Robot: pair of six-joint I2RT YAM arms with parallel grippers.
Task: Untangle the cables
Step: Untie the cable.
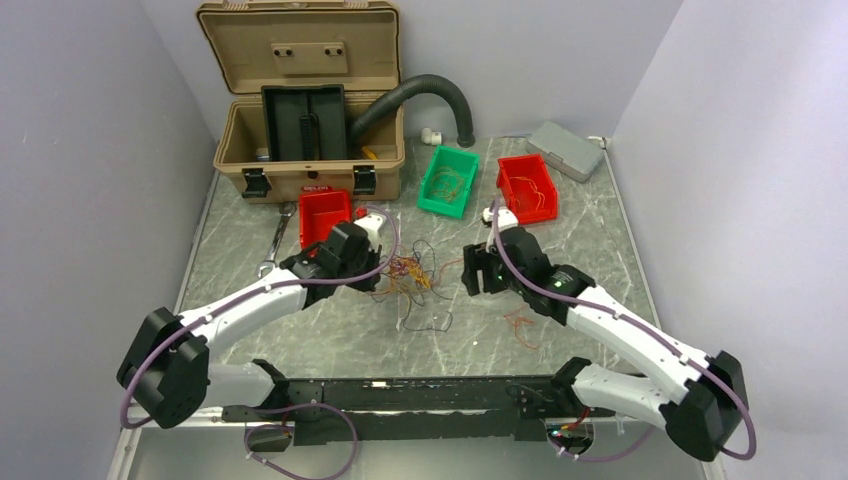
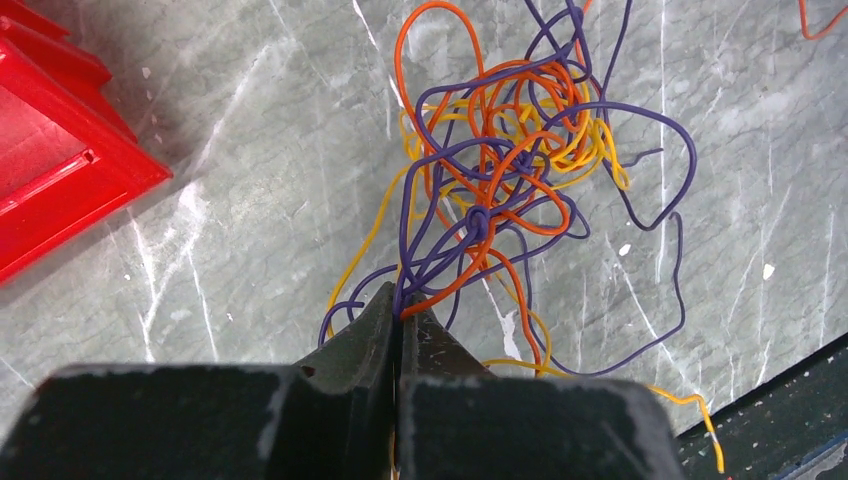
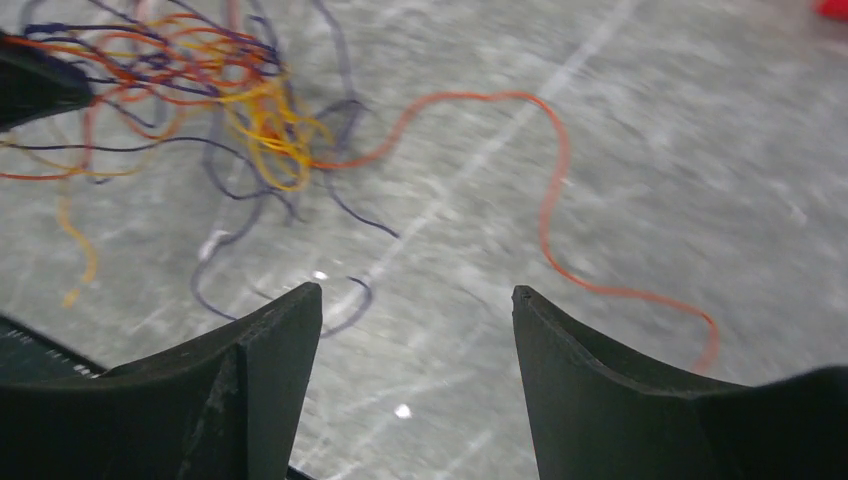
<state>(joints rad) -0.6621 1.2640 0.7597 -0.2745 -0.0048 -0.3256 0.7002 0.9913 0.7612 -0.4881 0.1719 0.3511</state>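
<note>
- The left wall (image 1: 80, 150) is plain pale grey and rises straight from the table's left edge.
- The table (image 1: 600, 250) has a grey marbled top with pale veins; a black rail (image 1: 400, 395) runs along its near edge.
- At the far left stands a tan toolbox (image 1: 300, 60) with its lid up and a black tray standing inside.
- A wrench (image 1: 275, 240) lies on the table just in front of the toolbox.
- A red bin (image 1: 322, 215) (image 2: 60, 170) sits right of the wrench, close to the left arm's wrist.
- The left pincer (image 1: 372, 282) (image 2: 402, 312) has its tips pressed together, pinching purple and orange strands at the left edge of the tangle.
- The cables (image 1: 412, 272) (image 2: 500, 170) (image 3: 250, 120) lie as a loose knot of purple, orange and yellow wire on the table's middle, between the two arms.
- A black hose (image 1: 420, 95) arches from the toolbox down to the far edge of the table.
- A green bin (image 1: 448, 180) stands at the far middle with thin wires in it.
- The right pincer (image 1: 472, 275) (image 3: 415, 295) is spread wide with nothing between its tips, just right of the tangle.
- A second red bin (image 1: 527, 187) holds orange wires.
- A short orange wire (image 1: 522, 328) lies apart by the right arm.
- A grey box (image 1: 566, 150) rests at the far right.
- The right wall (image 1: 760, 150) is the same pale grey.
</note>
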